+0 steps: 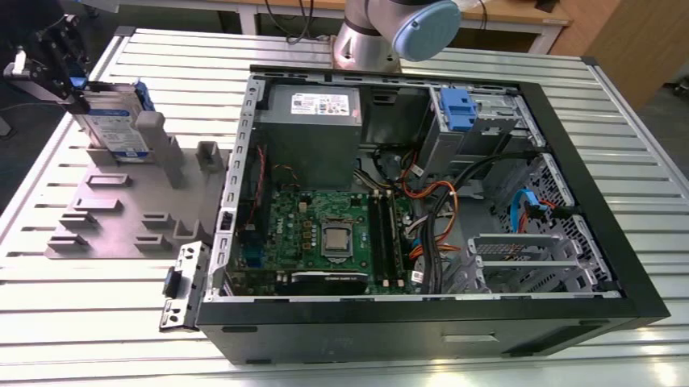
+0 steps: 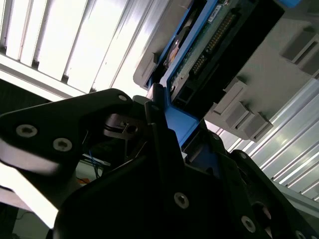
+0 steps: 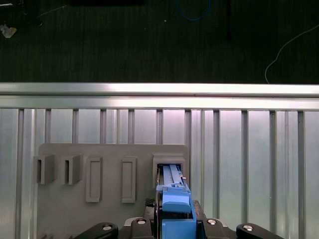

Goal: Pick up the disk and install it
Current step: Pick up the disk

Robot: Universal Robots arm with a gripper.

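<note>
The disk (image 1: 116,121) stands on edge in a slot at the far end of the grey holder plate (image 1: 119,214), on the exterior view's left; its white-and-blue label faces the camera. My gripper (image 1: 77,89) is at the disk's upper edge, its fingers closed against the blue side rail. In the second wrist view a dark finger (image 2: 158,124) presses on the blue rail of the disk (image 2: 199,55), and the connector edge shows. In the first wrist view the disk (image 3: 172,181) sits in its slot with the blue rail between the jaws of the gripper (image 3: 174,219).
An open computer case (image 1: 603,266) lies on the ribbed metal table (image 1: 64,322), at the exterior view's right of the holder. Inside it are a motherboard (image 1: 323,234), a power supply (image 1: 312,105), cables and a drive bay with a blue clip (image 1: 457,105). The arm's base (image 1: 377,32) stands behind the case.
</note>
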